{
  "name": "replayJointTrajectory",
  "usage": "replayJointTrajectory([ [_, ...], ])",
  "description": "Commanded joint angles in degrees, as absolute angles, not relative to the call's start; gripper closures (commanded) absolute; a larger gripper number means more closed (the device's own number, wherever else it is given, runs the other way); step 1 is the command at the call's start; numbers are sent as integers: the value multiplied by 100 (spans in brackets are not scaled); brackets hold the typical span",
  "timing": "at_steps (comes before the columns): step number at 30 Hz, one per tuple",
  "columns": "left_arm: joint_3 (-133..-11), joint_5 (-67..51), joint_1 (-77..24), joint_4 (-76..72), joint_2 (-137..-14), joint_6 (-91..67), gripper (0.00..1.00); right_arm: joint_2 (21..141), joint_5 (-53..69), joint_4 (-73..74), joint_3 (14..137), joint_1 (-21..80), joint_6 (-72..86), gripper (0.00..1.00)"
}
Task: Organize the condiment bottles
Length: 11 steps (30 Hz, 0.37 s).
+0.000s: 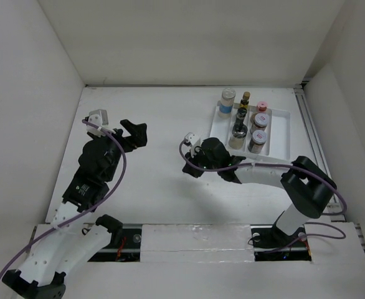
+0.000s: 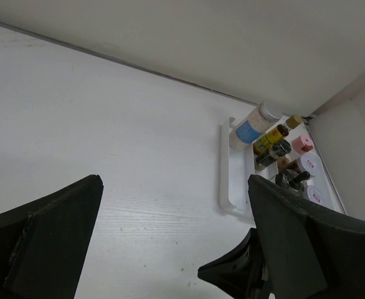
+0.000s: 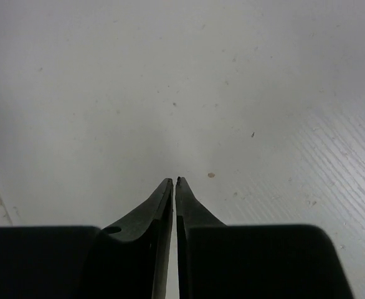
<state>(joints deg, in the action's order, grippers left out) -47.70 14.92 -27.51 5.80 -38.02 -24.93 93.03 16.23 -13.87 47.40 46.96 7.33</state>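
Observation:
Several condiment bottles stand together in a white tray [image 1: 279, 134] at the back right. Among them are a blue-labelled white-lidded jar [image 1: 227, 101], a slim amber bottle [image 1: 245, 99], a pink-capped jar [image 1: 261, 107] and a red-white-topped jar [image 1: 260, 120]. The left wrist view shows the blue-labelled jar [image 2: 252, 128], the amber bottle [image 2: 270, 138] and the pink cap [image 2: 303, 144]. My left gripper [image 1: 132, 134] is open and empty, left of centre, facing the tray [image 2: 223, 180]. My right gripper [image 1: 190, 167] is shut and empty over bare table [image 3: 175, 180], left of the tray.
White walls enclose the table on the left, back and right. A rail runs along the right wall [image 1: 308, 134]. The right arm's body [image 1: 263, 174] stretches from its base towards the middle.

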Motion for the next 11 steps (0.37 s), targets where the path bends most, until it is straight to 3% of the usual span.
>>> replayJointTrajectory([
  [1, -4939, 1424, -2725, 360, -3788, -2426, 0, 9026, 1477, -1775, 5080, 4746, 756, 88],
  [4, -4939, 1424, -2725, 360, -3788, -2426, 0, 9026, 1424, -1775, 5220, 4746, 694, 79],
  [11, -4939, 1424, -2725, 360, -3788, -2426, 0, 8711, 1249, -1696, 5536, 4746, 633, 31],
])
